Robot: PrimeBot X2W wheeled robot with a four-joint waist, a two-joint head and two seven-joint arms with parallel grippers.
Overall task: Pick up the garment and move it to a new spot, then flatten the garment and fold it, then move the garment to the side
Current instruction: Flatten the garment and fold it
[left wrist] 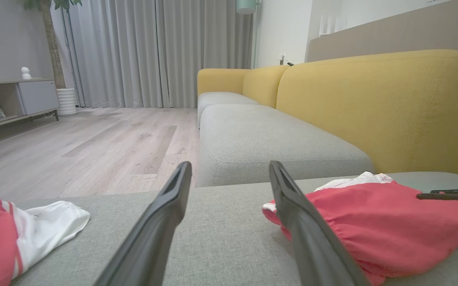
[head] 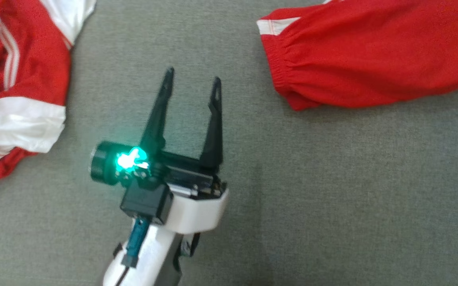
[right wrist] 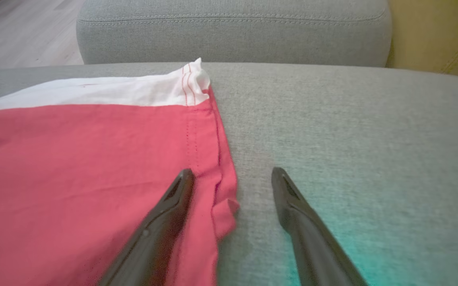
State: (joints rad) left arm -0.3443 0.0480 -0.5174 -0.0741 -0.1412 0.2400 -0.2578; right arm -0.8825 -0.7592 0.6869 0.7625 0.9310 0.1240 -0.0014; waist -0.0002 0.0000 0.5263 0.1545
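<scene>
A grey sofa cushion (head: 312, 206) carries everything. The left gripper (head: 193, 75) stands wide open above bare fabric, holding nothing. The red garment (head: 372, 55) lies well off to its right, and a crumpled red-and-white heap (head: 18, 99) lies to its left. The right gripper (right wrist: 233, 171) is also spread wide and empty, astride the garment's side hem: one finger is over the red cloth, the other over bare cushion. Whether it touches the cloth cannot be told. Behind rises a yellow backrest (left wrist: 392, 107).
</scene>
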